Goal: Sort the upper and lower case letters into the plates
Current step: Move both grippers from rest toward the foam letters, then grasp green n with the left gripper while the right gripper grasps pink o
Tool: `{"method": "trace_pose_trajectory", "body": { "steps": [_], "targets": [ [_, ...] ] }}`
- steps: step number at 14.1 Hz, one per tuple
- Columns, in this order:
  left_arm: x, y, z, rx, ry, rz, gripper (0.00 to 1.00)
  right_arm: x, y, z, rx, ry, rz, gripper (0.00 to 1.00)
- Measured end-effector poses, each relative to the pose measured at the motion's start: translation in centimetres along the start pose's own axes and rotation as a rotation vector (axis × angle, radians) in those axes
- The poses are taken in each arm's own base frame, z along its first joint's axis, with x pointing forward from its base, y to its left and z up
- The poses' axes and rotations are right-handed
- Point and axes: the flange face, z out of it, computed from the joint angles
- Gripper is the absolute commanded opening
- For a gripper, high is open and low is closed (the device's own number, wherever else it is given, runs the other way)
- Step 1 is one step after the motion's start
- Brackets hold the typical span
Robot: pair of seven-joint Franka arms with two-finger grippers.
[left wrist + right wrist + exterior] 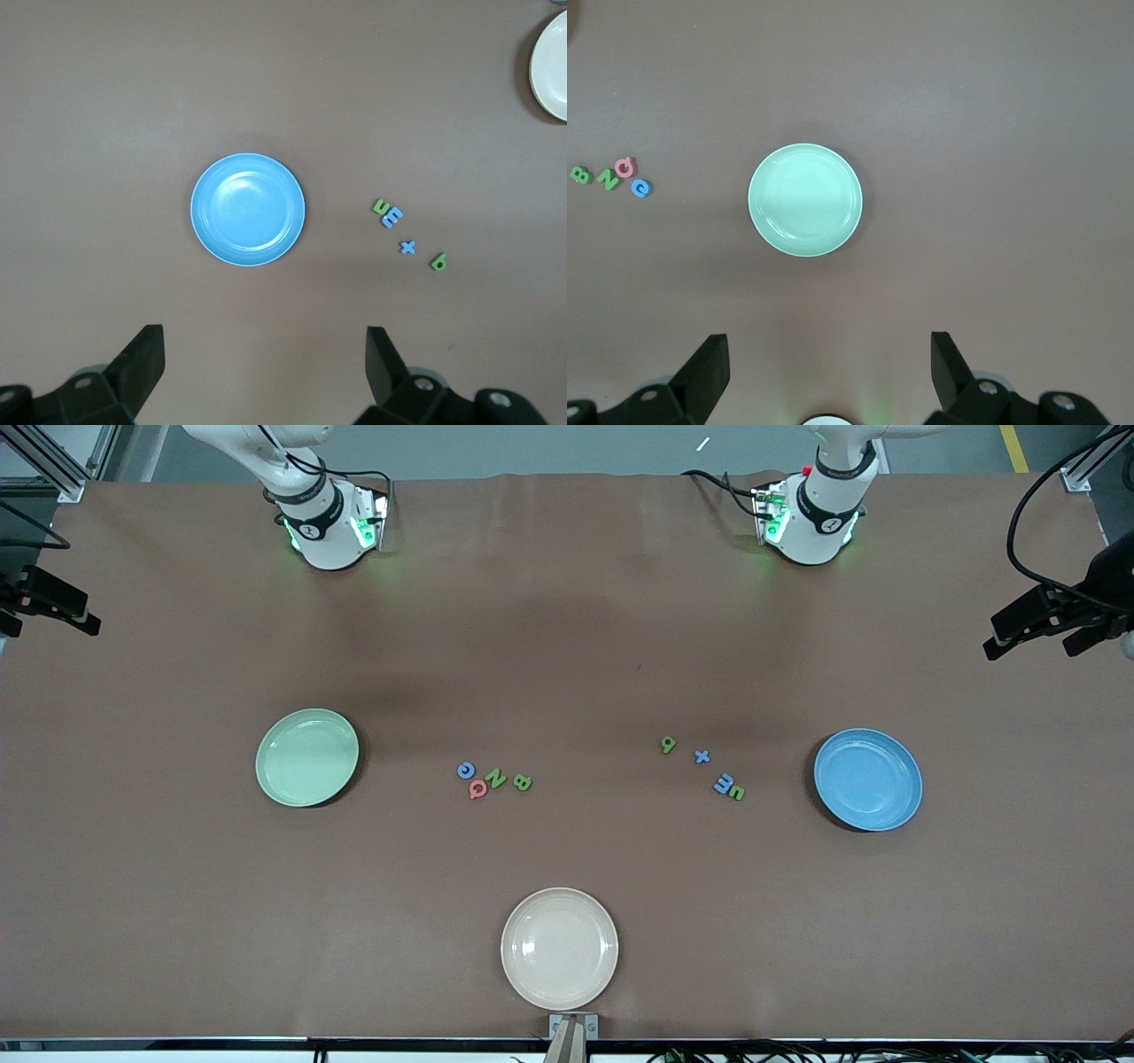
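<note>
Letters all on the tabletop [567,646], none sorted; no pick begun. Cream dish [559,948] nearest, empty. Farther: green plate [306,757] and blue plate [868,779], both empty, with cluster one [493,779] and cluster two [706,766] between them. Left tool [261,367] over blue plate, right tool [828,367] over green, fingers apart. Next: descend on one letter.

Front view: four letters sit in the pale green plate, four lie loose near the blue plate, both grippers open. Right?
Not quite. In the front view the pale green plate holds nothing; those four letters lie on the table beside it. The other four lie loose near the blue plate.
</note>
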Motion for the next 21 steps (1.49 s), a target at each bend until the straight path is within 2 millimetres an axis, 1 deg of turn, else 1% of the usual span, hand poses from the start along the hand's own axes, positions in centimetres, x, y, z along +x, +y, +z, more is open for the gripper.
{"method": "trace_pose_trajectory", "body": {
  "steps": [2, 3, 4, 5, 6, 8, 10, 11, 13, 14, 15, 16, 17, 18, 19, 21],
  "targets": [
    [0.3, 0.1, 1.1, 0.002, -0.024, -0.031, 1.0, 0.0, 0.0, 0.0, 0.0, 0.001, 0.0, 1.0],
    [0.7, 0.4, 2.1, 0.005, -0.047, -0.053, 1.0, 0.0, 0.0, -0.2, 0.0, 0.004, 0.001, 1.0],
    [1.2, 0.8, 3.7, 0.009, -0.079, -0.092, 1.0, 0.0, 0.1, -0.3, -0.001, 0.006, 0.002, 1.0],
    [1.7, 1.8, 5.5, 0.017, -0.114, -0.147, 1.0, -0.1, 0.1, -0.3, 0.0, 0.003, 0.002, 1.0],
    [2.3, 3.2, 7.5, 0.029, -0.144, -0.216, 1.0, 0.0, 0.1, -0.1, 0.0, -0.001, 0.003, 1.0],
    [3.6, 7.1, 11.7, 0.054, -0.167, -0.373, 1.0, 0.8, 0.2, 1.0, 0.001, -0.017, 0.004, 1.0],
    [4.6, 10.4, 15.7, 0.076, -0.18, -0.493, 1.0, 2.9, 0.7, 3.3, -0.002, -0.027, 0.01, 1.0],
    [4.8, 11.9, 17.7, 0.092, -0.191, -0.553, 1.0, 4.1, 1.1, 4.9, -0.003, -0.034, 0.015, 1.0],
    [5.1, 15.2, 21.6, 0.118, -0.188, -0.717, 1.0, 6.6, 1.8, 8.8, -0.006, -0.063, 0.023, 1.0],
    [5.3, 16.9, 23.6, 0.123, -0.174, -0.804, 1.0, 7.8, 1.9, 10.9, -0.005, -0.08, 0.022, 1.0],
    [5.4, 18.2, 25.4, 0.125, -0.158, -0.873, 1.0, 8.6, 1.8, 12.4, -0.005, -0.095, 0.023, 1.0],
    [5.2, 19.2, 27.2, 0.127, -0.146, -0.921, 1.0, 9.1, 1.4, 13.3, -0.005, -0.1, 0.038, 1.0],
    [4.9, 19.8, 28.7, 0.133, -0.144, -0.949, 1.0, 9.6, 0.6, 14.0, -0.006, -0.101, 0.078, 1.0],
    [4.7, 20.0, 29.8, 0.138, -0.145, -0.964, 1.0, 10.0, -0.8, 14.6, -0.011, -0.097, 0.135, 1.0],
    [4.6, 19.8, 30.7, 0.137, -0.142, -0.972, 1.0, 10.5, -3.0, 15.6, -0.018, -0.09, 0.196, 1.0],
    [4.5, 19.3, 32.5, 0.112, -0.115, -0.982, 1.0, 11.4, -8.4, 18.5, -0.011, -0.072, 0.276, 1.0]
  ]
}}
